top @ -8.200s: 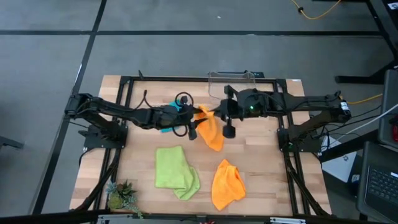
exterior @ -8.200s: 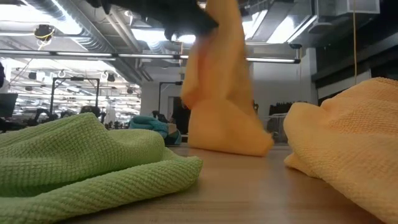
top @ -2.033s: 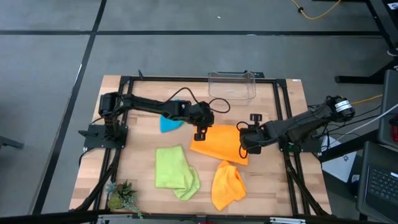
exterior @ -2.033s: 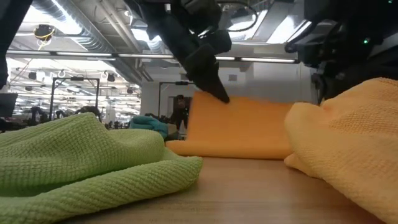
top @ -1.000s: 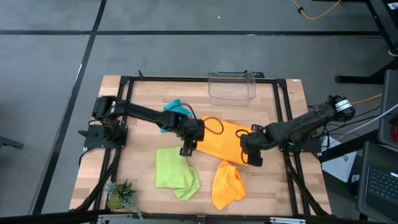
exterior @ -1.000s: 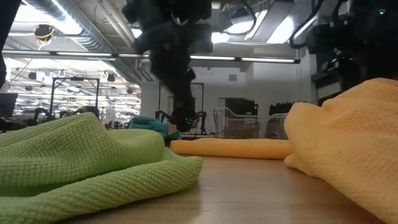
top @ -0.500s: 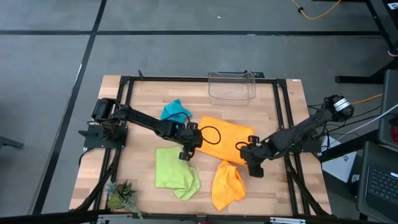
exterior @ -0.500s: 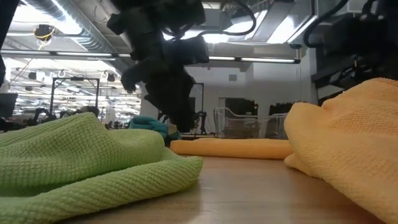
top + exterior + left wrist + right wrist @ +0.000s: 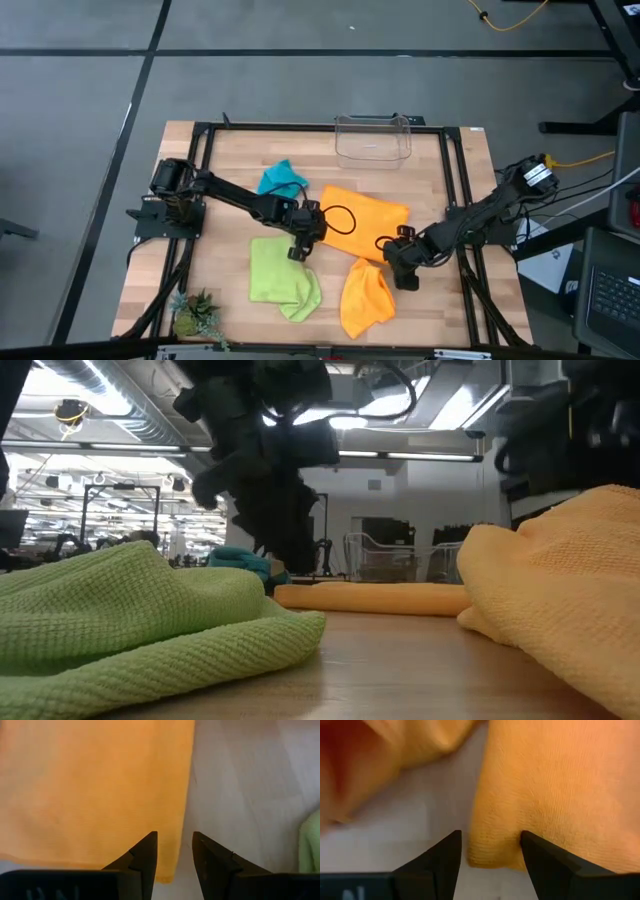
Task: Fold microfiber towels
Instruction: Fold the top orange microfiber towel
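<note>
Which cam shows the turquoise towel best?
High view: the turquoise towel lies crumpled, nearly whole, by the left arm. The low view shows only a sliver behind the lime green towel. Neither wrist view shows it.

A clear plastic bin (image 9: 373,139) stands at the far edge of the wooden table (image 9: 430,300), between the rails of the black metal frame (image 9: 200,150). A small green plant (image 9: 195,317) sits at the near left corner. Past the table's right side, a yellow cable (image 9: 585,157) trails across the grey floor (image 9: 80,120), and part of a keyboard (image 9: 612,290) shows. Seen level across the tabletop, ceiling lights (image 9: 420,456) and ducts (image 9: 120,400) run through the room behind.
</note>
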Robot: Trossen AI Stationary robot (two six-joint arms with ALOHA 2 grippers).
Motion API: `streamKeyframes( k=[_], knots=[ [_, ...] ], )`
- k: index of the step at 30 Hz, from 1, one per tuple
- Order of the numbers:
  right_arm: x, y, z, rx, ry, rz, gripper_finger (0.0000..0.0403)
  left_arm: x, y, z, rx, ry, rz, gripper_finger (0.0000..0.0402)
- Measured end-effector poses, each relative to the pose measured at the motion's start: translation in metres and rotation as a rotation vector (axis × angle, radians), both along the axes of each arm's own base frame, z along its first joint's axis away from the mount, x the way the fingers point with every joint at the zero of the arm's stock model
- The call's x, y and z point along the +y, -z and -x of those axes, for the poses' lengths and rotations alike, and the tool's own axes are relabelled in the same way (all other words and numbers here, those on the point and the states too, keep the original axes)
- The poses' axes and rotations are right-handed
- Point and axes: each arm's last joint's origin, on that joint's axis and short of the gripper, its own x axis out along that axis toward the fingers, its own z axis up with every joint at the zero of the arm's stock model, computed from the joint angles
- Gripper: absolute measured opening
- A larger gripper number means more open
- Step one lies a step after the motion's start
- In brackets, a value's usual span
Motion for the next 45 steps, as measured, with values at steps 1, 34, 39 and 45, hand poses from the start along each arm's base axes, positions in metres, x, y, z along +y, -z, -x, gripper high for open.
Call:
streamKeyframes(
  k=[1,34,39,45],
  knots=[
    [0.001,0.003,-0.001,0.011,0.002,0.009,0.0208,-0.001,0.001,-0.001,-0.004,0.005,0.015,0.0115],
    [-0.001,0.006,-0.001,0.027,0.059,0.032,0.0162,-0.005,0.03,-0.01,0.019,-0.053,-0.003,0.0134],
    [-0.001,0.006,-0.001,0.027,0.061,0.032,0.0162,-0.003,0.03,-0.01,0.026,-0.076,-0.009,0.0187],
    [-0.001,0.006,-0.001,0.026,0.062,0.032,0.0162,-0.013,0.02,-0.013,0.002,-0.062,-0.039,0.0232]
  ],
)
